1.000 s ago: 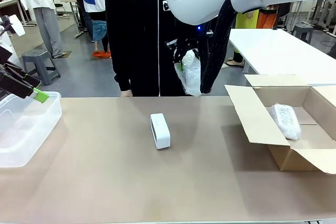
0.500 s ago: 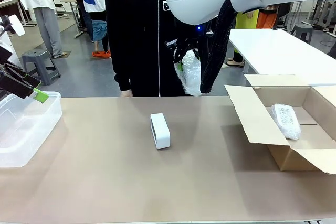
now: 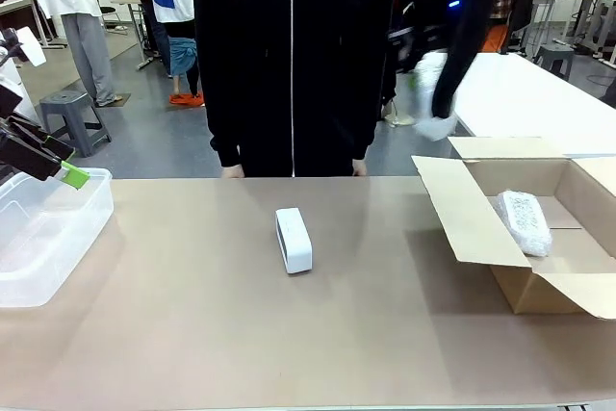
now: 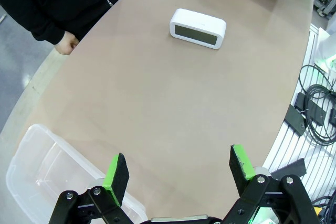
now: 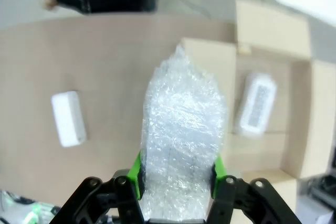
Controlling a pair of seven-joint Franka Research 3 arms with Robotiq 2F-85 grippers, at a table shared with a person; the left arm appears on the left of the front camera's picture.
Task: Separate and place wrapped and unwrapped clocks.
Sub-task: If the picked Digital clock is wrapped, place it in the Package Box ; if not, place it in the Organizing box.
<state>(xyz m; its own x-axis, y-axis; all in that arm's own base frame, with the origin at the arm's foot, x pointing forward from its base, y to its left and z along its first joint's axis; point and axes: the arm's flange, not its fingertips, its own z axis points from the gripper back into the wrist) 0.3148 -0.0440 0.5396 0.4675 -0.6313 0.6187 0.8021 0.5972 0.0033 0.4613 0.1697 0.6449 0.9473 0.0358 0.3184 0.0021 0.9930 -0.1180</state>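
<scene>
Right gripper point(image 5: 177, 171) clamped on a bubble-wrap bundle point(image 5: 181, 129), green pads pressed to both its sides, held high in the air; in front view this bundle point(image 3: 432, 93) is a blur near the open cardboard box point(image 3: 462, 209). Second wrapped bundle point(image 3: 523, 221) with a grey speckled patch lies inside that box. Left gripper point(image 4: 178, 169) has jaws spread wide with nothing between them, hanging over the near rim of the clear plastic bin point(image 4: 42, 150) at the table's left end. Bare white clock point(image 3: 294, 240) stands on its long edge mid-table point(image 3: 192, 334), well apart from both containers. Person in black jacket point(image 3: 289, 55) stands at far edge.
</scene>
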